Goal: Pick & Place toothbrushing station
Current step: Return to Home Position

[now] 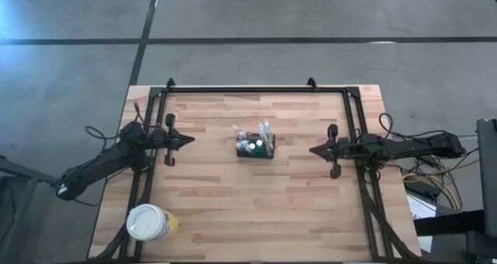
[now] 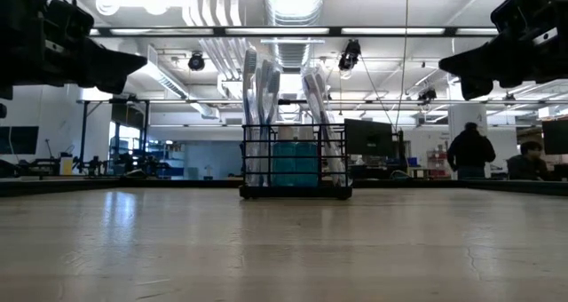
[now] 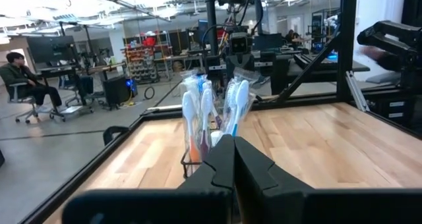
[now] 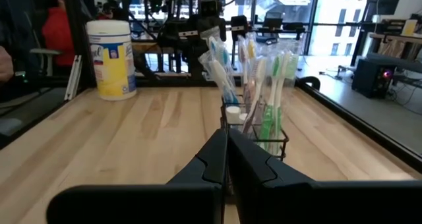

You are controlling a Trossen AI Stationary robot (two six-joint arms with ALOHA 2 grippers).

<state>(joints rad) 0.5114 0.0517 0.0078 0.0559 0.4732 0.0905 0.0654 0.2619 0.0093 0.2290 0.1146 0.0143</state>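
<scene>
The toothbrushing station point(image 1: 255, 146), a small black wire basket full of upright toothbrushes, stands on its base in the middle of the wooden table point(image 1: 256, 210). It also shows in the low view point(image 2: 295, 164) and in both wrist views point(image 3: 210, 128) point(image 4: 254, 118). My left gripper point(image 1: 189, 139) hovers shut to the basket's left, its fingers level and pointing at it. My right gripper point(image 1: 314, 149) hovers shut to the basket's right, likewise level and pointing at it. Both are well clear of the basket and above the table top.
A round yellowish tub with a white lid point(image 1: 150, 223) stands near the table's near left corner, also seen in the right wrist view point(image 4: 112, 51). A black frame point(image 1: 256, 89) runs along the table's edges. People sit and stand in the room beyond point(image 2: 469, 153).
</scene>
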